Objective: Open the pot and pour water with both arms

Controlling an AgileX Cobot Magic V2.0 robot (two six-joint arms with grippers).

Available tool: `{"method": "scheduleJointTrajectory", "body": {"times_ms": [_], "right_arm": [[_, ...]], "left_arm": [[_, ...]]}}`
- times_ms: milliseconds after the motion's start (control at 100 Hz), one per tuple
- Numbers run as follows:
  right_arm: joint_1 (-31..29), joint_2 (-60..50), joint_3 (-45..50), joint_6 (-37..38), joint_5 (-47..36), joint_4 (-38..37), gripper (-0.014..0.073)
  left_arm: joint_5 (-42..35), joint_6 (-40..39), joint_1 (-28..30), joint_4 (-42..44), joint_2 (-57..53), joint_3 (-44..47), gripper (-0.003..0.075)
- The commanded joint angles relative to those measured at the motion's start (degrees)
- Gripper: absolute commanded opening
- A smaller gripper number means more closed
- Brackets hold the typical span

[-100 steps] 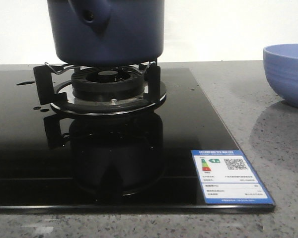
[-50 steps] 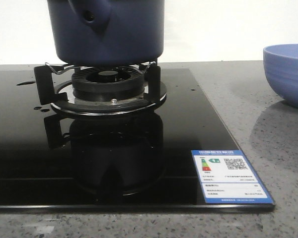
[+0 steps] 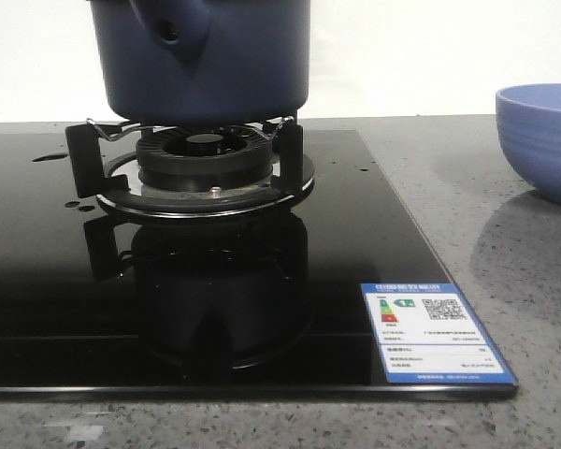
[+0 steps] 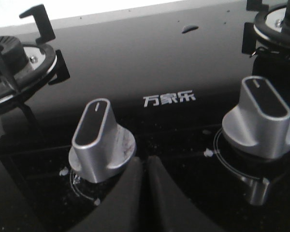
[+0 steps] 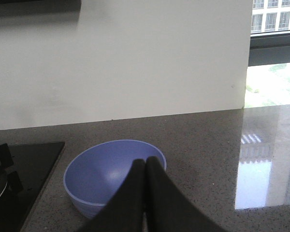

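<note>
While pot (image 3: pixel 201 56) sits on burner, top cropped; both end effectors closed, empty.

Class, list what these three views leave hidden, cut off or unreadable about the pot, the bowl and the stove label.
- Pot, front view: top cut off by the upper frame edge, so lid and contents cannot be seen.
- Bowl, front view: right part cut off by the frame edge; in the right wrist view the closed right gripper covers part of it.
- Label, front view: print too small to read.
- Left gripper: closed beside a knob; contact unclear.
</note>
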Motion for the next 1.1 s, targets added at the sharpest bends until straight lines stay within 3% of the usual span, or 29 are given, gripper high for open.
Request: {"method": "scheduleJointTrajectory", "body": {"times_ms": [0, 850, 1000, 1090], "right_arm": [[0.1, 0.8, -1.2, -0.7, -4.7, 0.1, -0.0062], [0.1, 0.8, 0.1, -0.7, -5.3, 0.1, -0.0062], [0.1, 0.8, 7.1, -0.6, -9.0, -0.6, -0.0062], [0.1, 0.8, 13.3, -0.6, -18.4, -2.0, -0.0062]], "left_arm": [[-3.4, -0.5, 0.3, -0.2, 0.5, 1.9, -0.0020], [-3.5, -0.5, 0.3, -0.7, 0.5, 1.9, -0.0020], [-3.5, -0.5, 0.3, -0.8, 0.5, 1.9, -0.0020], [-3.5, -0.5, 0.3, -0.8, 0.5, 1.9, -0.0020]]}}
